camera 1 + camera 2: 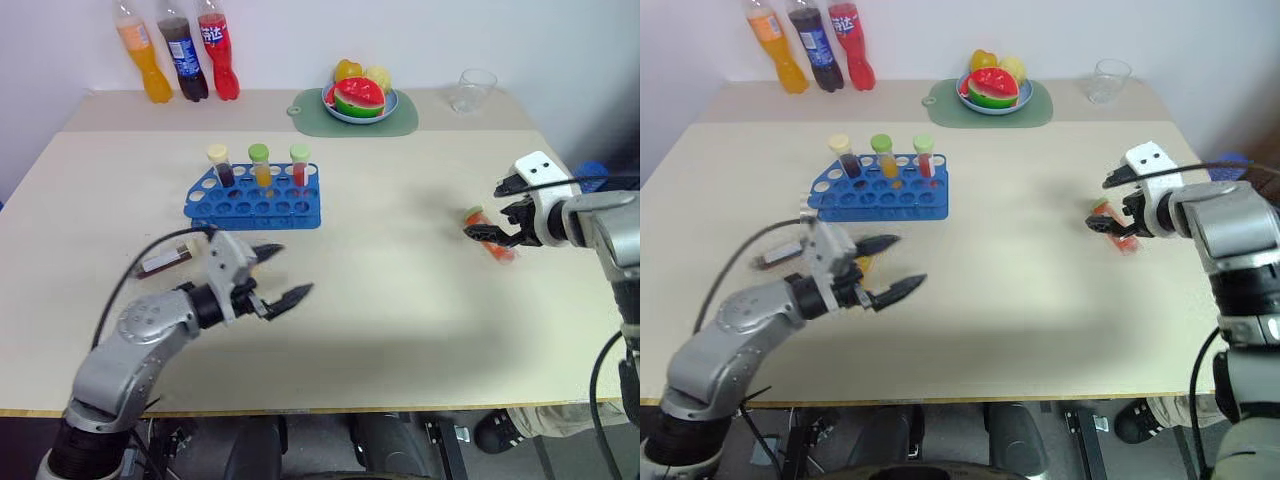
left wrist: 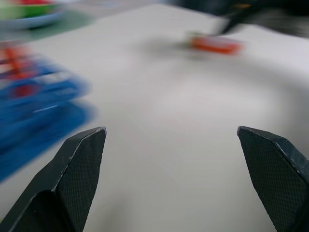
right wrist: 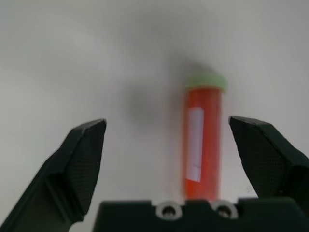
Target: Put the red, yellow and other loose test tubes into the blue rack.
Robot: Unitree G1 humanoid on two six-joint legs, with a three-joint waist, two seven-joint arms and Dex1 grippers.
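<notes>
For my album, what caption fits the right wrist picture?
Open right gripper poised over a red test tube lying on the table.

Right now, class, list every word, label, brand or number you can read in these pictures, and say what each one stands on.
Red soda bottle: white label with brand characters, too small to read for sure.
Dark cola bottle: blue label, print illegible.
Orange soda bottle: label unreadable.
Red test tube on the table: white label, blank or too blurred to tell.
Brown tube lying near the blue rack: label unreadable.
</notes>
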